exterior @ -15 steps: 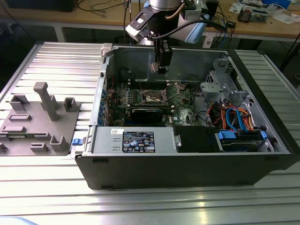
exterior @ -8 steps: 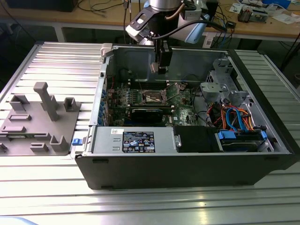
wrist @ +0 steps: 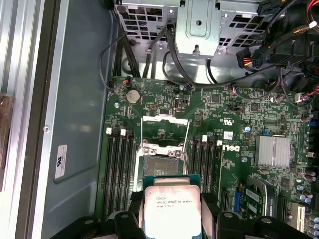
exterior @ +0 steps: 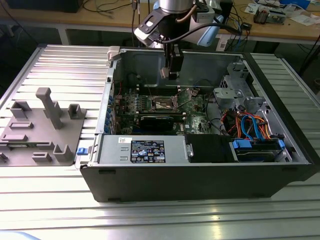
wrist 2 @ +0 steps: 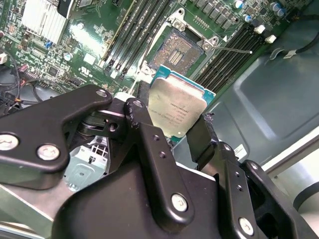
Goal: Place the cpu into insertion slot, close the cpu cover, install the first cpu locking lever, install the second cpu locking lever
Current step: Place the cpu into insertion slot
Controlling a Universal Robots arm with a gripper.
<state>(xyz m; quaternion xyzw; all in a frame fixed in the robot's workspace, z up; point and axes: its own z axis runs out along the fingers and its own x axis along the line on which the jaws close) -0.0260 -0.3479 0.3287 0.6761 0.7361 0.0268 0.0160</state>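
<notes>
My tool pinches the cpu by two opposite edges; its silver top bears fine print I can't make out. The chip hangs above the open insertion slot, not touching it. The cpu cover looks swung up just beyond.

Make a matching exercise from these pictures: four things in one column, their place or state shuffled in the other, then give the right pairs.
Things:
1. cpu
2. insertion slot
3. cpu cover
4. grey fixture tray

Places or states:
A. flipped open
B. outside the computer case, at the exterior view's left
C. held in the gripper, not yet seated
D. empty, contacts exposed

Pairs: 1-C, 2-D, 3-A, 4-B
</notes>
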